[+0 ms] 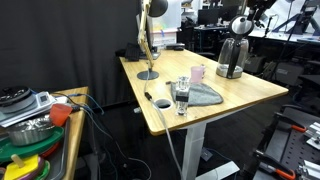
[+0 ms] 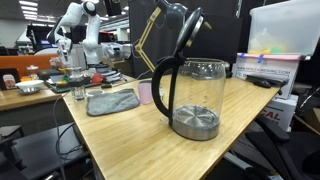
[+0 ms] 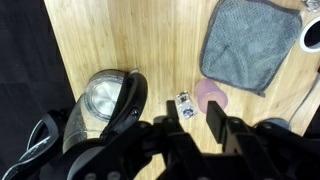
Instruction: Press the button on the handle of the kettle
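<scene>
Approach step; tool (image 3: 200, 118) spread and empty, hovering beside kettle (image 3: 98, 102); next move calls for lowering onto the handle (image 3: 130, 98) button.

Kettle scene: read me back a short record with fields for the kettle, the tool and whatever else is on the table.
kettle: clear glass, black handle, upright on wooden table
tool: open, above the table, not touching the kettle
cloth: grey, lying flat
cup: pink, beside the cloth
glass: by the cloth, near the table edge
</scene>
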`<state>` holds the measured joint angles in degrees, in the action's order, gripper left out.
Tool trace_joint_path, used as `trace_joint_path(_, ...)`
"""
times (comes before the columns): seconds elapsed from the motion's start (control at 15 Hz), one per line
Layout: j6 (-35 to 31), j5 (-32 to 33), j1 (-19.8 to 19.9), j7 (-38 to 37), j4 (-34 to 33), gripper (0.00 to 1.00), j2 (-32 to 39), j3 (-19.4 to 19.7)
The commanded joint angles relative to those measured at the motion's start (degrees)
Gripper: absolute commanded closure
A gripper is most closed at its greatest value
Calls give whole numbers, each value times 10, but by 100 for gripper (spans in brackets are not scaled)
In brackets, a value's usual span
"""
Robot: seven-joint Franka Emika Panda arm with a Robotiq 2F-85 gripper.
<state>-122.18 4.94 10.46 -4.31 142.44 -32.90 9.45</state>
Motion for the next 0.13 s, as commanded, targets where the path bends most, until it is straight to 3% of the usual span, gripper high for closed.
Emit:
trace_joint_path(0.0, 2, -4, 6, 3, -1, 63, 1, -5)
trace_joint_path(0.07, 1, -4, 6, 3, -1, 63, 1, -5)
